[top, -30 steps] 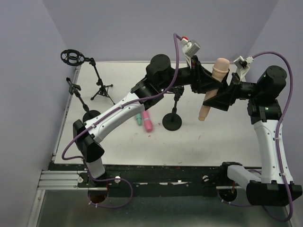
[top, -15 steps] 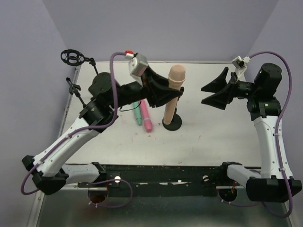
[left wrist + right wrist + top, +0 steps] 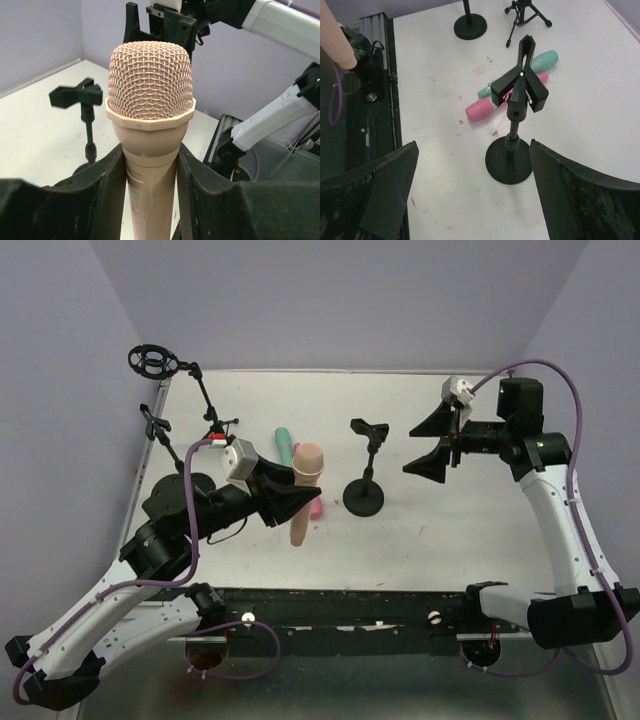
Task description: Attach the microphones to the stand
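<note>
**Rig with the first microphone in hand.** My left fingers (image 3: 107,192) are clamped on the barrel of the peach microphone (image 3: 150,100), one pad on each side just below the collar. The mesh head stands upright above them and the tail hangs free beneath. I judge that this grip leaves the lower barrel bare for pushing into a clip. From overhead, the left fingers (image 3: 278,502) carry the peach microphone (image 3: 303,495) over the bench (image 3: 480,530), apparently lifted off it. The clip stand (image 3: 87,120), a short post on a round base, lies ahead of these fingers, past the microphone head and to its left in the wrist view. It does not touch the microphone, and its clip (image 3: 370,428) is unfilled. My right fingers (image 3: 572,195) are spread wide and hold nothing. The clip stand (image 3: 516,120) sits straight ahead of them, framed between the two pads, a pose I read as ready to steady the post while the left arm seats the microphone. The teal microphone (image 3: 540,62) and pink microphone (image 3: 481,109) lie flat, side by side, on the bench beyond the stand from the right fingers and close to the left fingers. None of the three is attached, so I place the task at its first insertion.
</note>
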`<action>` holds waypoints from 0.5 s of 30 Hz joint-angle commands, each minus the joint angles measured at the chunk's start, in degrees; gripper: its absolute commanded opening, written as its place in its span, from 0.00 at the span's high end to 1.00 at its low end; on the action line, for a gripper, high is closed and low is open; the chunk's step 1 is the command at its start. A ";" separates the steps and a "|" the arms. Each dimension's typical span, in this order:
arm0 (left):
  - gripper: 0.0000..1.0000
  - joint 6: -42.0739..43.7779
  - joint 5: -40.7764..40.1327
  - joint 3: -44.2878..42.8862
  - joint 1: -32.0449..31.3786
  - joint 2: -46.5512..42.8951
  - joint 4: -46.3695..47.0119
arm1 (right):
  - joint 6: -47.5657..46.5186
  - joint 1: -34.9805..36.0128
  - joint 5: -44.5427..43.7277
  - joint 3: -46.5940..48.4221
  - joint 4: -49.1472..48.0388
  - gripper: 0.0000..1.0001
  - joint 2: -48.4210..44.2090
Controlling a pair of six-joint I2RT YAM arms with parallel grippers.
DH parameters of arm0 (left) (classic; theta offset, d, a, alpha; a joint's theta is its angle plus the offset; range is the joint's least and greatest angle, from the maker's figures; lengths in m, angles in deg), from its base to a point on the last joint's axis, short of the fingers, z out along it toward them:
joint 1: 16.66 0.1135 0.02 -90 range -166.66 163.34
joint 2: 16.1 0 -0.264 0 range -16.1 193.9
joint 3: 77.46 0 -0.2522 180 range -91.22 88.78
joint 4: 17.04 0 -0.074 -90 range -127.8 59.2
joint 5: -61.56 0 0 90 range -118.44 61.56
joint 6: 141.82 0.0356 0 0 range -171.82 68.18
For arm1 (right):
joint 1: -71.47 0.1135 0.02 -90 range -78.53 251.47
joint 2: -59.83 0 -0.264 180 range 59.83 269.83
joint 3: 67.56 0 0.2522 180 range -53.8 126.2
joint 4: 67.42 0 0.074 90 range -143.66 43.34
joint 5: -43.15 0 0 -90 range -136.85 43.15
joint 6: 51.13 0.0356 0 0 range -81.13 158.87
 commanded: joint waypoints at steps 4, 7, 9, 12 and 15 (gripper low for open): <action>1.00 -1.44 -5.08 10.20 0.33 -9.52 4.06 | -11.95 1.11 -1.95 -18.77 -15.42 0.00 -2.89; 1.00 -1.27 -5.35 11.96 0.33 -11.02 4.85 | -8.80 2.34 -2.12 -22.92 -25.89 0.00 -0.88; 1.00 -1.00 -5.35 12.49 0.33 -11.29 5.29 | -4.33 3.04 -2.56 -26.16 -34.67 0.00 0.18; 1.00 -0.91 -5.61 12.76 0.33 -10.85 5.12 | 3.13 4.45 -4.40 -32.22 -51.71 0.00 0.97; 1.00 -1.18 -5.96 13.02 0.33 -10.58 5.29 | 13.76 5.24 -5.81 -38.12 -71.12 0.00 2.64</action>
